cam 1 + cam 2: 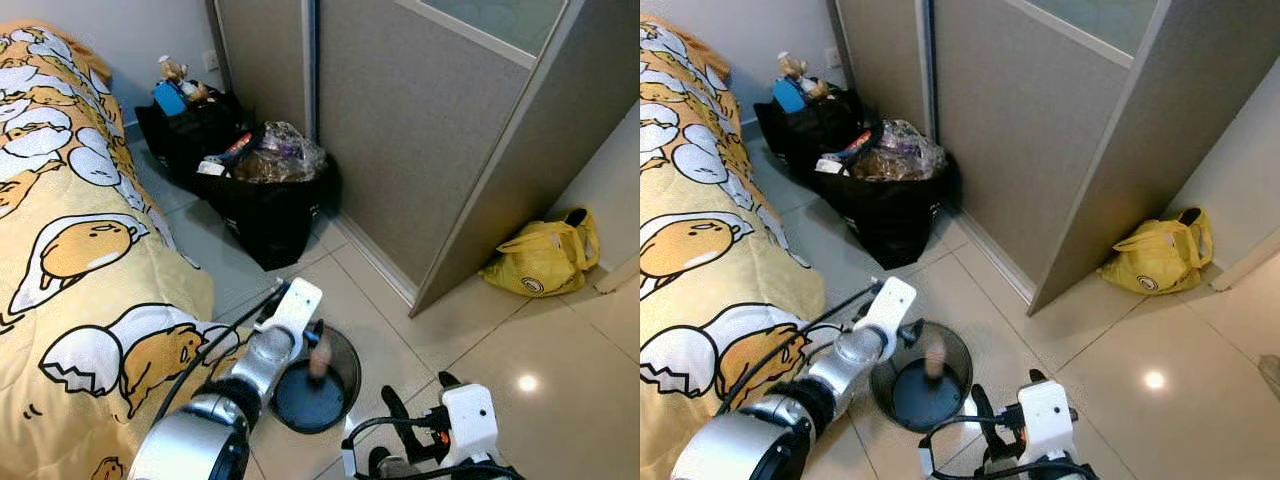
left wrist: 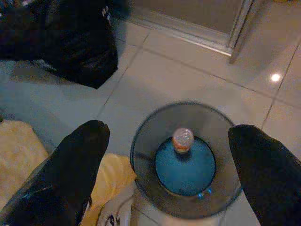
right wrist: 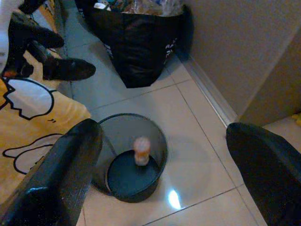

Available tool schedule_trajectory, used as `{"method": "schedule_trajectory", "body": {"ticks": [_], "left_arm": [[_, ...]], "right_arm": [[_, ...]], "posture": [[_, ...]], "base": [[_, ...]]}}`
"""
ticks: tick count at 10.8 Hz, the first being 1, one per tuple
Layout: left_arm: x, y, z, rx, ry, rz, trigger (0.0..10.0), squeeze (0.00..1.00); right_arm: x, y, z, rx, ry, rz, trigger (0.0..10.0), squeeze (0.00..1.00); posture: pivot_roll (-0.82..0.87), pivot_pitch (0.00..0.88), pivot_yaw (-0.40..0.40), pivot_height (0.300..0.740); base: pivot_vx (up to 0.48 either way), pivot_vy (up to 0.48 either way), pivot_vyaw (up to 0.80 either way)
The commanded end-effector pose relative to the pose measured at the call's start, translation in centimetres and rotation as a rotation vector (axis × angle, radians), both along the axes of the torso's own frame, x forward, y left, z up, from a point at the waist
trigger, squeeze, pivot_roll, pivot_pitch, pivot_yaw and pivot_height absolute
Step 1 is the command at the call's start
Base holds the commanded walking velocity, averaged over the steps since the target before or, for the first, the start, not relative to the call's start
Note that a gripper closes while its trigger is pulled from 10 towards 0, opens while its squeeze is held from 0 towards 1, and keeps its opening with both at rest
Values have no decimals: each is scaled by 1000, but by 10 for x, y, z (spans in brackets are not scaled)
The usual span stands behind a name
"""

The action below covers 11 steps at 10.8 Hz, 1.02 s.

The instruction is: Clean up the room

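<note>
From the head camera I see a round, dark mesh-walled wastebasket standing on the pale tiled floor, just beside the edge of the bed with its yellow cartoon-egg cover. Inside the basket is a small bottle, pale peach with an orange band, blurred, above the dark blue bottom. My left end effector sits over the basket's far left rim; the silver arm runs back toward me. The right end effector is low, near the basket on the floor side. Further off, two black bags stuffed with clutter stand by the grey wardrobe door, and a yellow bag lies on the floor beyond the door's edge.

On the left wrist camera, the fingers are spread wide with nothing between them; the basket lies directly below, the bottle upright-looking with a pale rounded cap, over the blue bottom.

On the right wrist camera, my fingers are likewise wide apart and empty. The basket stands between them in the picture, the blurred bottle inside it, the bed cover just beside it and a black bag beyond.
</note>
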<state>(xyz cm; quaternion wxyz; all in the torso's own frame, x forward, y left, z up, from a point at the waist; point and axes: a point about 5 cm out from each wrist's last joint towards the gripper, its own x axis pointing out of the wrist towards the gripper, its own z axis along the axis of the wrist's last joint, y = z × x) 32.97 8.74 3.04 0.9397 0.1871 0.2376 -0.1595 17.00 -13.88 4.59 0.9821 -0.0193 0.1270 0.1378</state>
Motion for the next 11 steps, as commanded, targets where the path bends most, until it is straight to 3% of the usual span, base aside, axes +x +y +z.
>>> {"method": "schedule_trajectory", "body": {"ticks": [1, 3, 4, 7, 8, 9, 11], "left_arm": [[-6, 2, -8, 0, 32, -1, 10000, 1000], [-8, 7, -9, -39, 34, -1, 10000, 1000], [-4, 21, -3, -98, -37, 17, 10000, 0], [8, 49, 30, -300, -291, 97, 10000, 0], [5, 58, 48, -323, -430, 82, 10000, 0], [-3, 63, 54, -354, -490, 97, 10000, 0], [-25, 59, 33, -378, -443, 138, 10000, 0]], "right_arm": [[-2, -3, -2, 12, 24, -7, 10000, 0], [4, -3, -2, 14, 20, -2, 10000, 0], [18, -10, 1, 35, -11, -54, 10000, 0], [49, -26, 5, 34, -91, -154, 10000, 0], [63, -27, 9, 42, -119, -169, 10000, 0], [77, -26, 12, 47, -137, -157, 10000, 0], [100, -23, 13, 82, -145, -143, 10000, 0]], "posture": [[-240, 207, 32, 731], [-226, 189, 33, 731], [-184, 137, 36, 731], [-37, 3, 18, 731], [1, 0, 11, 731], [46, 0, 0, 731], [98, 0, -34, 731]], "base": [[0, 0, 0], [0, 0, 0], [0, 0, 0], [0, 0, 0], [0, 0, 0], [0, 0, 0], [-171, 171, 747]]}}
